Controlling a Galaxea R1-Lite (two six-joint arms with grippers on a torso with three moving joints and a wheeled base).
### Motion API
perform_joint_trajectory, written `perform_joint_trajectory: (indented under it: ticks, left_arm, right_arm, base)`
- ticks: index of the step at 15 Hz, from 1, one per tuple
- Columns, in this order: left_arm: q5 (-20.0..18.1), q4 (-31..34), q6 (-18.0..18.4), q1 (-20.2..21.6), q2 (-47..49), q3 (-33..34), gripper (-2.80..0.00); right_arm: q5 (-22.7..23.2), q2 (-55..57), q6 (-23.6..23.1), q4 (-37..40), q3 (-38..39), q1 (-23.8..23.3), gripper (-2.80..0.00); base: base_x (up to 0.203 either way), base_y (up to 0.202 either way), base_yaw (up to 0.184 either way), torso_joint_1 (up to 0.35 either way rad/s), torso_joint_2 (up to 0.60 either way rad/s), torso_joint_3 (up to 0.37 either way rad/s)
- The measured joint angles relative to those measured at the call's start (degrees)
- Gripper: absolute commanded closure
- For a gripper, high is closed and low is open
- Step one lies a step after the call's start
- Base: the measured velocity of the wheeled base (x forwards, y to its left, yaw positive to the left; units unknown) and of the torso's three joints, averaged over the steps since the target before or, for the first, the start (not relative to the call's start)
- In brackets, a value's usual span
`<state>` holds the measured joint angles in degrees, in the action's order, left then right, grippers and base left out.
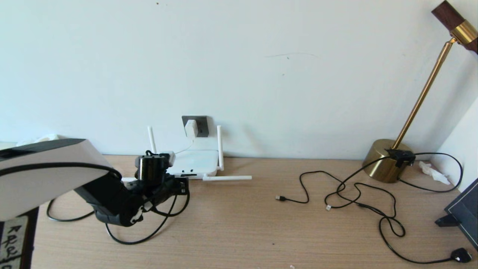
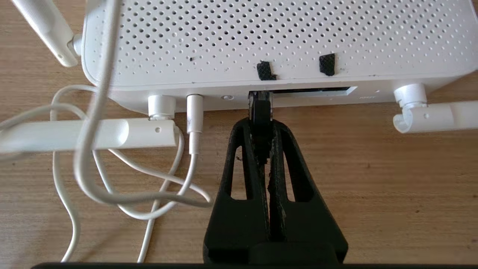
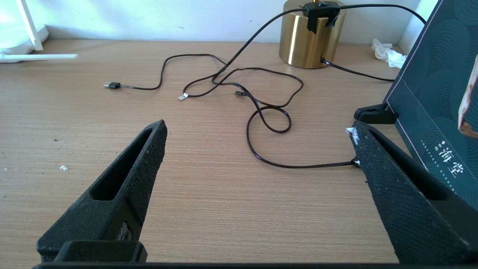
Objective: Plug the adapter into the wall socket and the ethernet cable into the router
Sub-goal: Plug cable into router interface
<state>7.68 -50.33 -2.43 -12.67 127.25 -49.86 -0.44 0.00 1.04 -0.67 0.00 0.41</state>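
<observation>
The left gripper (image 2: 261, 112) has its jaws pinched on the ethernet cable (image 2: 260, 108) connector, lengthwise toward the router (image 2: 261, 37), tip at its port slot. The adapter (image 1: 191, 128) sits in the wall socket (image 1: 201, 125). The right gripper (image 3: 257, 130) hovers over the surface (image 3: 209, 186), jaws spread.

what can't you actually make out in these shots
- Head view: the port edge of the router is blocked by the left gripper.
- Left wrist view: the ethernet cable plug tip sits at the port slot; how far it is in is hidden by the closed fingers.
- Head view: the wall socket holes are too small, partly covered by the adapter.
</observation>
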Motion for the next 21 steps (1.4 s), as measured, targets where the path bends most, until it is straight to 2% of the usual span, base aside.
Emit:
perform_joint_trajectory:
  ticks: [15, 21]
  left_arm:
    - [0.00, 1.72, -0.38, -0.09, -0.78, -1.51, 0.00]
    - [0.00, 3.78, -1.90, -0.09, -0.19, -3.44, 0.00]
  right_arm:
    - [0.00, 0.00, 0.03, -0.01, 0.00, 0.00, -2.80]
    - [0.01, 0.00, 0.05, 0.01, 0.00, 0.00, -2.80]
  base:
    - [0.000, 0.000, 0.000, 0.000, 0.00, 0.000]
    - [0.000, 0.000, 0.000, 0.000, 0.00, 0.000]
